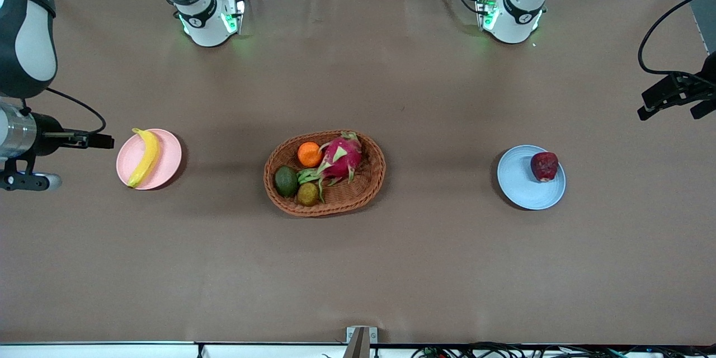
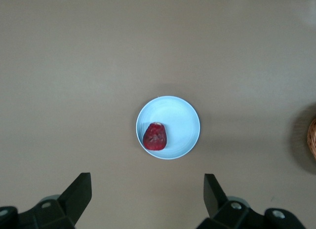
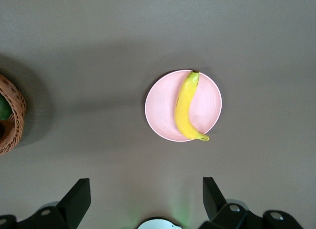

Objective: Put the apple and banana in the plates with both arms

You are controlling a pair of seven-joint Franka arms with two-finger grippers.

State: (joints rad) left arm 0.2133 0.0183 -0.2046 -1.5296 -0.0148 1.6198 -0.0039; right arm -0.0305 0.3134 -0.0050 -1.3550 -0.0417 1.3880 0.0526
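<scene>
The dark red apple [image 1: 544,166] lies on the light blue plate [image 1: 523,184], close to its rim toward the left arm's end of the table. The yellow banana [image 1: 145,156] lies across the pale pink plate [image 1: 168,159], toward the right arm's end. My left gripper [image 2: 148,178] is open and empty, high over the table past the blue plate [image 2: 180,120]; it also shows in the front view [image 1: 670,111]. My right gripper [image 3: 146,183] is open and empty, high over the table past the pink plate [image 3: 160,108].
An oval brown wicker basket [image 1: 369,182] stands mid-table between the plates. It holds a pink dragon fruit [image 1: 340,158], an orange [image 1: 309,154], a dark green fruit and an olive-brown fruit. Both arm bases stand along the table's edge farthest from the front camera.
</scene>
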